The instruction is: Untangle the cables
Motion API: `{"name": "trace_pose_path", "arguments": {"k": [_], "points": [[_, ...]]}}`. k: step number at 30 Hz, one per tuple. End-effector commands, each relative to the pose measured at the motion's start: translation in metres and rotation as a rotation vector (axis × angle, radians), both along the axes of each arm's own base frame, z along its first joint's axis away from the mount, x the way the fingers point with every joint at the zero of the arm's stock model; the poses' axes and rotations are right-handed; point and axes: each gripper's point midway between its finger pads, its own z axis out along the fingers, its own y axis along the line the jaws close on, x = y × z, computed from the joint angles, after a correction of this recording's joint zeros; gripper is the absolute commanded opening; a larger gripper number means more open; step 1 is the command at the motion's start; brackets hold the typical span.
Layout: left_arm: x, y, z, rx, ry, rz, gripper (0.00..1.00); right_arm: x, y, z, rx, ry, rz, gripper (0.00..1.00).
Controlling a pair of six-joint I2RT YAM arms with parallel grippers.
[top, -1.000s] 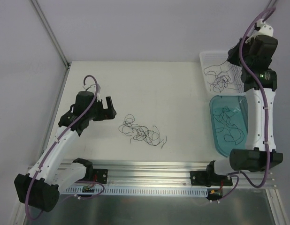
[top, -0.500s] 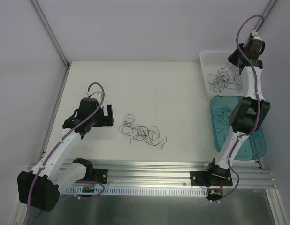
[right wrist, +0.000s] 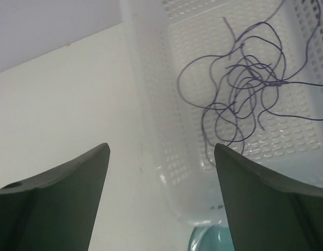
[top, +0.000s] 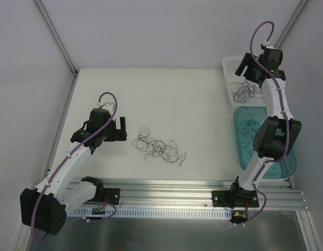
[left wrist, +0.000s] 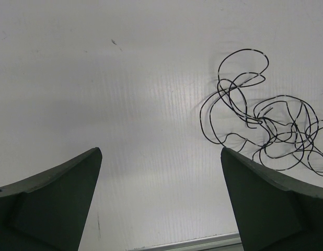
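A loose tangle of thin dark cables [top: 157, 147] lies on the white table, right of my left gripper [top: 121, 125]. That gripper is open and empty, and in the left wrist view the cables [left wrist: 261, 121] sit beyond its right finger. Another bunch of cables [top: 245, 90] lies in the white basket [top: 229, 61]. My right gripper [top: 243, 67] hovers above the basket's left side, open with nothing between its fingers. In the right wrist view, these purplish cables [right wrist: 266, 82] rest on the basket's perforated floor. More strands [top: 251, 135] lie in the teal tray [top: 287, 163].
The white basket [right wrist: 151, 78] stands at the back right, with the teal tray [right wrist: 208, 241] just in front of it. A metal rail [top: 166, 188] runs along the near edge. Grey walls close in the left and back sides.
My right arm has come down over the basket, and its gripper has gone from shut to open. The left arm shifted slightly, then stayed still.
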Motion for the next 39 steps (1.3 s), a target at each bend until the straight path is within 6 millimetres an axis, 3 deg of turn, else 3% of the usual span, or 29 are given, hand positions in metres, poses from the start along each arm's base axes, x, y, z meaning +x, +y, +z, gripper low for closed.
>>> {"name": "trace_pose_path", "arguments": {"k": [1,4,5,7,8,10,11,12,14,15,17,18,21,22,29,33,35,37,38,39], "points": [[0.004,-0.003,0.008,-0.021,-0.026,-0.013,0.99,-0.047,0.051,0.062,-0.08,-0.065,0.117,0.86],[0.004,-0.003,0.01,-0.025,-0.034,-0.011,0.99,-0.09,0.102,0.048,-0.058,-0.01,0.229,0.85],[0.004,-0.003,0.01,-0.027,-0.037,-0.008,0.99,-0.114,0.129,0.036,-0.047,0.026,0.293,0.84],[0.002,-0.008,0.011,-0.05,-0.032,-0.03,0.99,-0.139,0.162,0.023,0.008,0.066,0.37,0.83],[0.001,-0.01,0.011,-0.059,-0.029,-0.038,0.99,-0.164,0.187,0.007,0.023,0.108,0.435,0.82],[0.0,-0.012,0.01,-0.069,-0.02,-0.043,0.99,-0.189,0.213,-0.006,0.06,0.145,0.492,0.8],[0.0,-0.015,0.011,-0.081,-0.019,-0.057,0.99,-0.203,0.236,-0.011,0.087,0.158,0.529,0.79],[-0.001,-0.017,0.01,-0.088,-0.013,-0.062,0.99,-0.22,0.243,-0.028,0.101,0.194,0.54,0.77],[-0.002,-0.022,0.009,-0.107,0.0,-0.081,0.97,-0.238,0.273,-0.036,0.165,0.199,0.579,0.76],[-0.002,-0.023,0.007,-0.112,0.006,-0.085,0.97,-0.251,0.278,-0.053,0.181,0.234,0.583,0.74],[-0.002,-0.026,0.004,-0.12,0.024,-0.091,0.97,-0.263,0.298,-0.063,0.205,0.244,0.597,0.72],[-0.003,-0.028,0.003,-0.13,0.032,-0.098,0.97,-0.268,0.3,-0.078,0.191,0.273,0.588,0.71],[-0.003,-0.03,-0.002,-0.131,0.055,-0.106,0.97,-0.276,0.319,-0.096,0.196,0.297,0.6,0.68],[-0.003,-0.03,-0.003,-0.131,0.062,-0.106,0.96,-0.278,0.319,-0.114,0.183,0.337,0.58,0.67],[-0.002,-0.032,-0.012,-0.135,0.102,-0.104,0.96,-0.277,0.349,-0.157,0.202,0.38,0.588,0.54],[-0.003,-0.038,-0.018,-0.156,0.137,-0.118,0.96,-0.276,0.353,-0.173,0.177,0.395,0.576,0.38],[-0.003,-0.039,-0.02,-0.158,0.151,-0.119,0.96,-0.277,0.352,-0.174,0.16,0.391,0.574,0.31],[-0.002,-0.039,-0.022,-0.159,0.159,-0.118,0.96,-0.279,0.349,-0.169,0.126,0.376,0.581,0.16],[-0.003,-0.04,-0.022,-0.159,0.161,-0.119,0.96,-0.282,0.349,-0.163,0.104,0.364,0.593,0.1],[-0.002,-0.04,-0.022,-0.159,0.161,-0.121,0.96,-0.276,0.349,-0.145,0.08,0.311,0.587,0.01]]}}
